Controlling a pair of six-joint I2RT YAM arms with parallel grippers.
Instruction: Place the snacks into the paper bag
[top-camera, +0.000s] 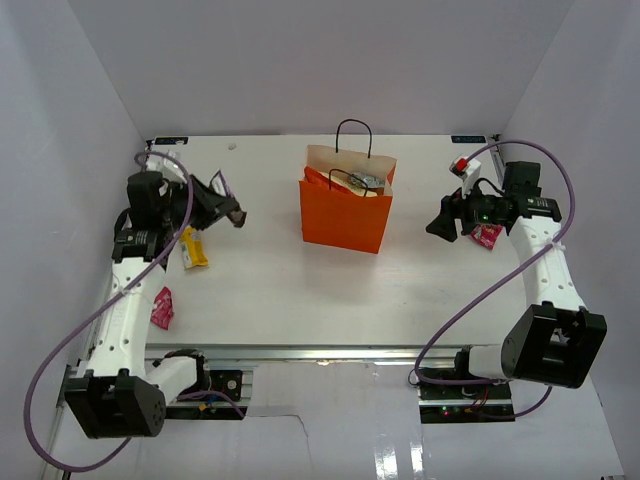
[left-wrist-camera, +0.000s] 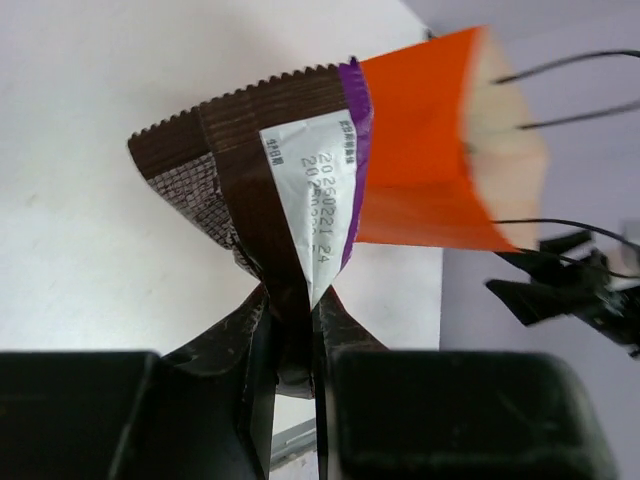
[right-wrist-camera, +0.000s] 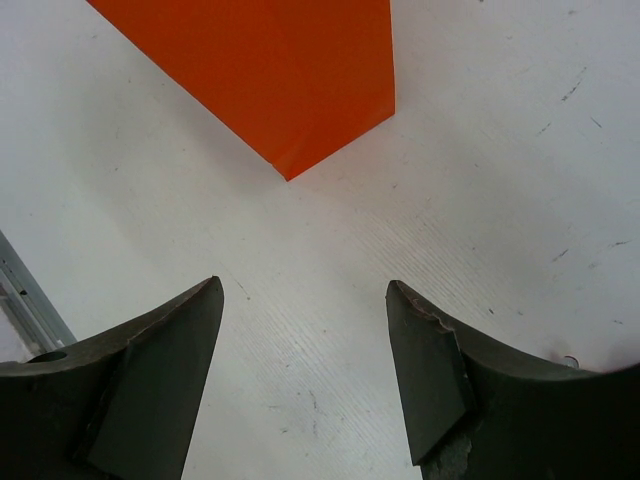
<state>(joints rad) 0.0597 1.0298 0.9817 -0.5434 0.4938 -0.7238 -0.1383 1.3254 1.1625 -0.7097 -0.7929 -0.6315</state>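
The orange paper bag (top-camera: 345, 212) stands upright mid-table with black loop handles, and packets (top-camera: 358, 181) show inside its mouth. My left gripper (top-camera: 222, 207) hangs above the table left of the bag, shut on a dark brown snack bar (top-camera: 238, 217). In the left wrist view the bar (left-wrist-camera: 270, 180) sticks out of the gripper (left-wrist-camera: 297, 300) toward the bag (left-wrist-camera: 420, 150). A yellow packet (top-camera: 193, 247) and a pink-red packet (top-camera: 162, 307) lie under the left arm. My right gripper (top-camera: 440, 222) is open and holds nothing, right of the bag, with bare table between its fingers (right-wrist-camera: 303, 290). A red packet (top-camera: 487, 235) lies beside it.
A small white and red part (top-camera: 462, 166) sits on the wrist of the right arm. White walls close in the table on the left, back and right. The bag's lower corner (right-wrist-camera: 285, 80) fills the top of the right wrist view.
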